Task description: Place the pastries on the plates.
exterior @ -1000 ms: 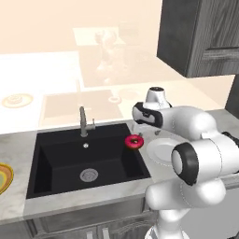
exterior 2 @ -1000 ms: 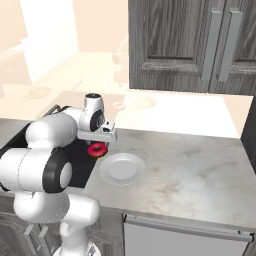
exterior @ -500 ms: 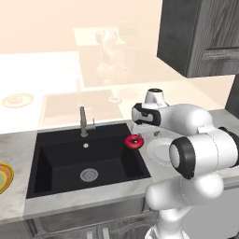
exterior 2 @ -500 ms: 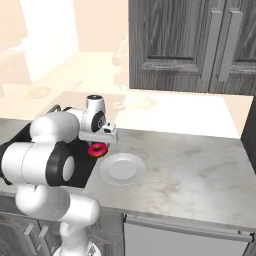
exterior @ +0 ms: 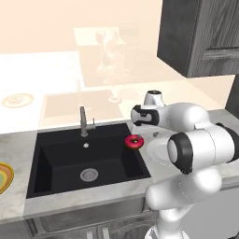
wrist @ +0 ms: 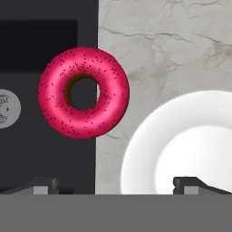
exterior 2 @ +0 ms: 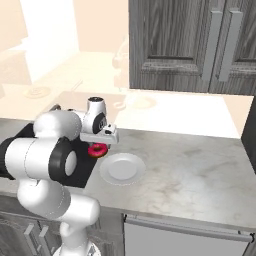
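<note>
1. A black sink (exterior: 60, 156) is set into the grey marble counter (exterior 2: 200, 170). A round drain (exterior: 88, 175) is seen in its floor, and a tap (exterior: 84, 122) stands behind it.
2. A white plate (exterior 2: 122, 168) lies on the counter just right of the sink. Nothing is seen on it.
3. An orange-rimmed plate (exterior: 3, 177) with a green centre is cut by the left edge of the left base view, well apart from the white plate. Nothing is seen on the part in view.
4. A red-pink doughnut (wrist: 83, 92) with dark sprinkles is seen at the sink's right rim, overlapping the line where basin meets counter. In the hand view it lies just beside the white plate (wrist: 186, 145), with a narrow strip of counter between them.
5. The gripper (wrist: 115, 185) is held above the doughnut and the white plate, pointed down. Its two fingertips (wrist: 43, 185) stand wide apart at the bottom of the hand view, and nothing is held between them.
6. In the hand view the doughnut lies above the left fingertip, and the white plate reaches the right fingertip.
7. In the base views the hand (exterior: 142, 115) is seen just above the doughnut (exterior: 134, 141).
</note>
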Robot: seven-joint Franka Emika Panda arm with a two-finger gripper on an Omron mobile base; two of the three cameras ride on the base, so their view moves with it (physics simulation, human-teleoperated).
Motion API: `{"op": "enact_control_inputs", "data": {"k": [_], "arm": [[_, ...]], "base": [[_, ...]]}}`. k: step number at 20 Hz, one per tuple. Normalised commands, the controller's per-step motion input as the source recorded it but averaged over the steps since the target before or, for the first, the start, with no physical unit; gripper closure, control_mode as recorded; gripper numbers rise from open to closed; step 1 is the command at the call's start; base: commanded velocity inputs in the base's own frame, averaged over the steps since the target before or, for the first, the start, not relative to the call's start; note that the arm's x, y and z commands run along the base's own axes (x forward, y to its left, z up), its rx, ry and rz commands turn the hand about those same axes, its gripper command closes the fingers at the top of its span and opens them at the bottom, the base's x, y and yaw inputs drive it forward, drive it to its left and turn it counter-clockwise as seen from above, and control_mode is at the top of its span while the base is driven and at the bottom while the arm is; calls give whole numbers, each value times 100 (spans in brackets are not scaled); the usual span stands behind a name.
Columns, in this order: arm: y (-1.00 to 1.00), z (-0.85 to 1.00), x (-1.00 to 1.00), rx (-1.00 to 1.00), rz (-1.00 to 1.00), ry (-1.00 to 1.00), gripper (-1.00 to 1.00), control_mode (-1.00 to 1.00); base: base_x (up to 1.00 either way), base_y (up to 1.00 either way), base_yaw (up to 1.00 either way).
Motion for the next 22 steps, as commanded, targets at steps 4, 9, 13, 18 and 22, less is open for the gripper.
{"op": "enact_control_inputs", "data": {"k": [4, 9, 13, 18, 22], "arm": [[0, -18, 18, 0, 0, 0, -100, -100], [0, -14, 21, 0, 0, 0, -100, -100], [0, -11, 25, 0, 0, 0, -100, -100], [0, -10, 25, 0, 0, 0, -100, -100], [0, -11, 26, 0, 0, 0, -100, -100]], "base": [[0, 0, 0], [0, 0, 0], [0, 0, 0], [0, 0, 0], [0, 0, 0]]}}
